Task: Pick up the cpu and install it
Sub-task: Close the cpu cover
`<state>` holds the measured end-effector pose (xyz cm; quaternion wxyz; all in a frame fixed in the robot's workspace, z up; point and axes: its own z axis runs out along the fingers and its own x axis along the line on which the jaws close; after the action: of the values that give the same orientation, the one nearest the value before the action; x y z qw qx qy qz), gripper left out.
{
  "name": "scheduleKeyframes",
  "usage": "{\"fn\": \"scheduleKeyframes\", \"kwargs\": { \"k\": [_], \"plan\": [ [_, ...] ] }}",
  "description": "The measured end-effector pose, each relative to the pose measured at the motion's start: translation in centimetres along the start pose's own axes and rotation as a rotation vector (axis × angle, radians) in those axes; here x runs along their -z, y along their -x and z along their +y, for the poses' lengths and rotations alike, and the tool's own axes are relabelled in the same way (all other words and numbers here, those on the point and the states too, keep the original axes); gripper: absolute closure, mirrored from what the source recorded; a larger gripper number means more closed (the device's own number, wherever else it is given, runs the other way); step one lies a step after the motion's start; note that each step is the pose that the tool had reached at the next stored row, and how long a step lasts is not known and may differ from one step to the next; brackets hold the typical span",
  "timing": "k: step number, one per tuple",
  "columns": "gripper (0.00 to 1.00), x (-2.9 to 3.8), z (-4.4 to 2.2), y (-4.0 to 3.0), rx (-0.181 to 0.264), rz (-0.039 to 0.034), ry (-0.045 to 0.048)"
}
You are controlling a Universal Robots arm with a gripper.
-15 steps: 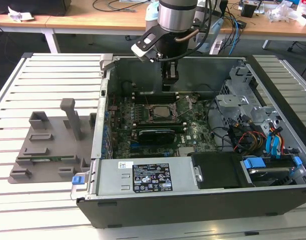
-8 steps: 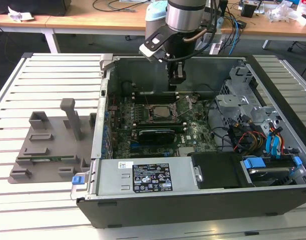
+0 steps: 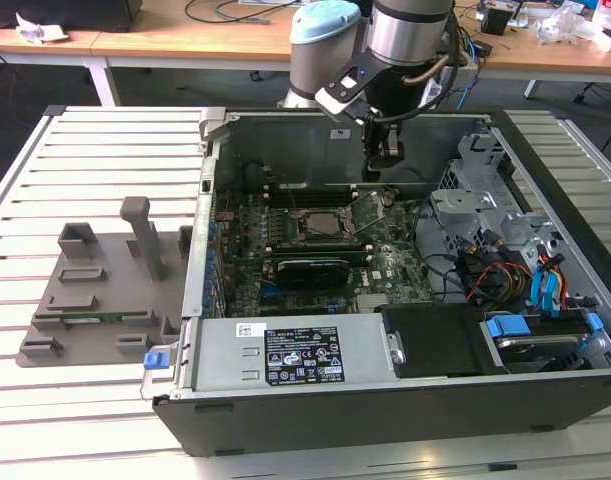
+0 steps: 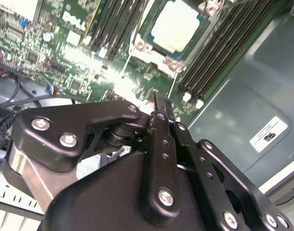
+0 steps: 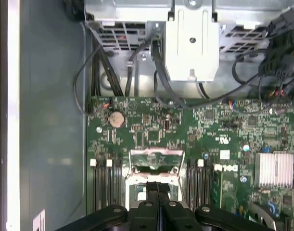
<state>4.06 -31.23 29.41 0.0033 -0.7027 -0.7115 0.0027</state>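
Jaws pressed together on nothing; the gripper (image 3: 386,160) hung over the motherboard (image 3: 390,265). The cpu (image 4: 178,25) lay mid-board: probably light, stiff and fragile, best pinched by opposite edges.

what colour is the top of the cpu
The cpu has a pale silver-grey top, clearest in the second wrist view.
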Motion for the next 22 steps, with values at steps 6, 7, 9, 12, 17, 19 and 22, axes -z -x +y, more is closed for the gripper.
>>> {"fn": "scheduleKeyframes", "kwargs": {
  "k": [6, 7, 9, 12, 17, 19, 22],
  "plan": [
    [0.89, 0.01, 2.7, 0.02, 0.0, -0.0013, -0.0005],
    [0.89, 0.0, 3.04, 0.02, 0.0, -0.0013, -0.0005],
    [0.89, 0.0, 4.11, 0.03, 0.0, -0.0013, -0.0008],
    [0.89, -0.05, 5.51, 0.01, 0.0, -0.0013, -0.0016],
    [0.89, -0.56, 7.36, -0.05, 0.0, -0.0012, -0.006],
    [0.89, -1.12, 7.55, -0.08, 0.0, -0.0013, -0.0077],
    [0.89, -1.56, 7.45, -0.09, 0.0, -0.0013, -0.0079]
  ]
}}
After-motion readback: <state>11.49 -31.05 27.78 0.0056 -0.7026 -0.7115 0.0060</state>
